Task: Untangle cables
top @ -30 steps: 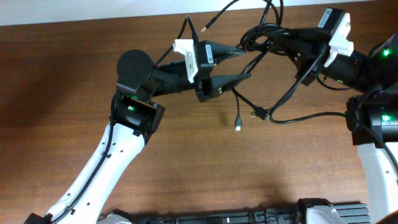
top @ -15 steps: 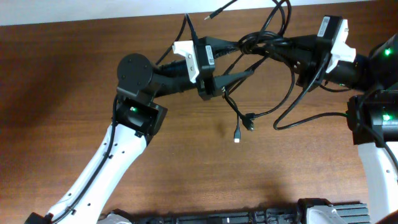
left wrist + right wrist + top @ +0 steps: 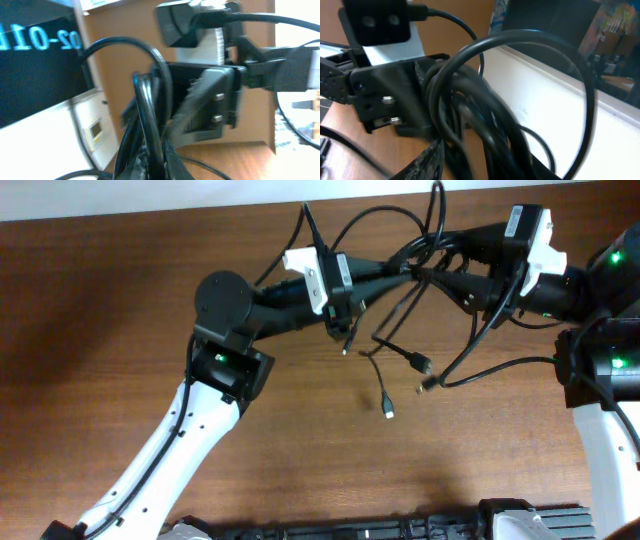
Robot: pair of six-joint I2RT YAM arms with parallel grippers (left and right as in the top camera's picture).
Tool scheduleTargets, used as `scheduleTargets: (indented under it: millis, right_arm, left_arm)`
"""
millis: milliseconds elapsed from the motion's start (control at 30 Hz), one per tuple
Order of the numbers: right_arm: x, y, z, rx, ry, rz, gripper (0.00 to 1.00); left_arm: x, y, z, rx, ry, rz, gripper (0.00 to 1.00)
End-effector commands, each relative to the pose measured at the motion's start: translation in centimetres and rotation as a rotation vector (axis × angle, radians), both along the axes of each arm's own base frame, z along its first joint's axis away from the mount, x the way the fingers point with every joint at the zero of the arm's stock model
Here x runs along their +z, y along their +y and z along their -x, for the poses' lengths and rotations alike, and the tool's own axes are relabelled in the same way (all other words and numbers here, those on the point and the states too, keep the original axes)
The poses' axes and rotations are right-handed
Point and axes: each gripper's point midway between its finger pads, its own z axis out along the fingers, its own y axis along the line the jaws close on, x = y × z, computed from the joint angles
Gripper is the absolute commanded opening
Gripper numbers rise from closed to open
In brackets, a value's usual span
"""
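The black cables (image 3: pixel 422 252) hang in a tangled bunch above the table's far edge, between my two grippers. My left gripper (image 3: pixel 403 271) reaches in from the left and is shut on a few strands (image 3: pixel 150 115), which run up out of its jaws (image 3: pixel 157 160). My right gripper (image 3: pixel 434 276) faces it from the right, its fingers spread, with the thick knot of loops (image 3: pixel 485 100) lying between them (image 3: pixel 480 165). Loose ends with plugs (image 3: pixel 388 412) (image 3: pixel 422 365) dangle below the bunch over the wood.
The brown wooden table (image 3: pixel 300 450) lies under the arms. A white wall strip (image 3: pixel 150 195) runs along its far edge. My left arm (image 3: pixel 220 310) crosses the table's middle. The right arm's base (image 3: pixel 600 370) stands at the right edge.
My left gripper has closed onto the strands and my right gripper has opened. The bunch has shifted slightly toward me, and the dangling plug ends have swung lower and to the right.
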Motion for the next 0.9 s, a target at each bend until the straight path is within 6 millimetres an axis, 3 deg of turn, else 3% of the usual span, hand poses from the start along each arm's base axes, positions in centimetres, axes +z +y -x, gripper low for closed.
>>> scheduleTargets:
  millis: [0, 200, 267, 367, 433, 500, 600, 700, 800, 867]
  right_arm:
    - [0.8, 0.2, 0.4, 0.011, -0.018, 0.000, 0.41]
    - [0.8, -1.4, -0.3, -0.043, -0.019, 0.000, 0.53]
    - [0.8, -1.4, -0.3, -0.043, -0.019, 0.000, 0.54]
    - [0.9, -1.7, -0.9, -0.085, 0.025, -0.023, 0.69]
    - [0.8, -2.6, -2.4, -0.181, 0.102, -0.070, 0.75]
    - [0.8, -2.6, -2.4, -0.180, 0.102, -0.070, 0.76]
    - [0.8, -2.6, -2.4, -0.185, 0.092, -0.062, 0.71]
    - [0.8, -3.0, -2.9, -0.223, 0.090, -0.065, 0.52]
    - [0.8, -3.0, -2.9, -0.222, 0.089, -0.065, 0.41]
    - [0.9, -3.0, -2.8, -0.215, 0.082, -0.065, 0.42]
  left_arm:
    - [0.6, 2.1, -3.0, 0.130, 0.009, 0.026, 0.01]
    - [-0.2, 4.7, -5.2, 0.193, -0.017, -0.014, 0.00]
    - [-0.8, 4.1, -3.6, 0.110, -0.105, -0.063, 0.00]
    - [-0.8, 3.6, -3.0, 0.090, -0.107, -0.063, 0.00]
    - [-0.7, 2.9, -2.4, 0.069, -0.113, -0.057, 0.00]
    - [-0.5, 2.2, -2.3, 0.088, -0.105, -0.044, 0.00]
    - [-0.4, 2.0, -2.3, 0.094, -0.103, -0.040, 0.00]
    - [-0.4, 2.1, -2.4, 0.098, -0.102, -0.040, 0.00]
    - [-0.4, 2.1, -2.5, 0.104, -0.098, -0.040, 0.00]
    - [-0.5, 2.1, -2.5, 0.104, -0.098, -0.040, 0.00]
